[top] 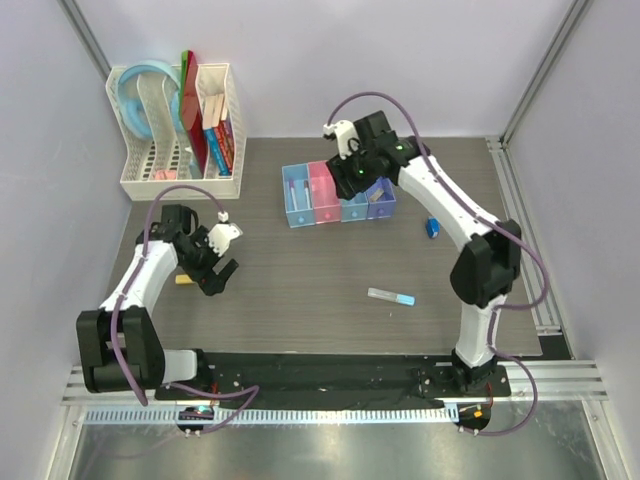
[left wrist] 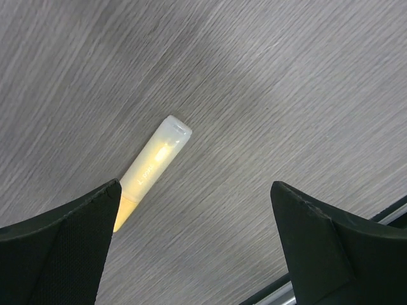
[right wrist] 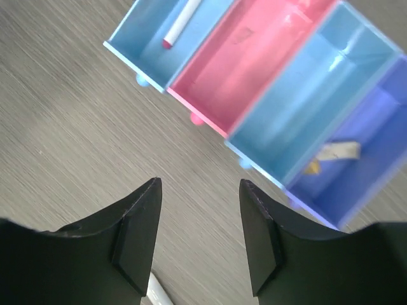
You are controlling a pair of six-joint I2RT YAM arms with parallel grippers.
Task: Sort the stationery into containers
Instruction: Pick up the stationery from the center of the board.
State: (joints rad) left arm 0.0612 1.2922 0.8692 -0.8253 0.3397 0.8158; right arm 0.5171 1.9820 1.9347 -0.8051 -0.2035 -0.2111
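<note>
Though there are faint letters on the side of the orange-yellow piece (left wrist: 152, 166), they are too blurry to read, and no other writing shows. This piece lies flat on the table (top: 300, 290), far from the row of bins (right wrist: 254, 57) on the left arm's side and nearer the arm bases. The left gripper (left wrist: 196, 190) hangs over it with its fingers spread wide and nothing in them. The piece is not in the middle of the gap. It lies close by one finger (left wrist: 63, 254), and that finger hides its lower end. The right gripper (right wrist: 200, 187) is up above the near edge of the row of bins, with its fingers partly apart and holding nothing. In the end light-blue bin (right wrist: 149, 32) lies a white stick with a red tip (right wrist: 182, 21), cut off by the picture's top edge. In the violet-blue bin (right wrist: 375, 127) at the other end lies a tan piece (right wrist: 340, 151) with a small orange bit (right wrist: 311, 167) beside it that is hard to make out. A white bit (right wrist: 159, 295) pokes out behind one right finger, and I cannot tell what it is. A grey stick with a light-blue tip (top: 391, 296) lies on the table nearer the arm bases than the row of bins, and a small dark-blue block (top: 433, 228) lies just past the violet-blue end
</note>
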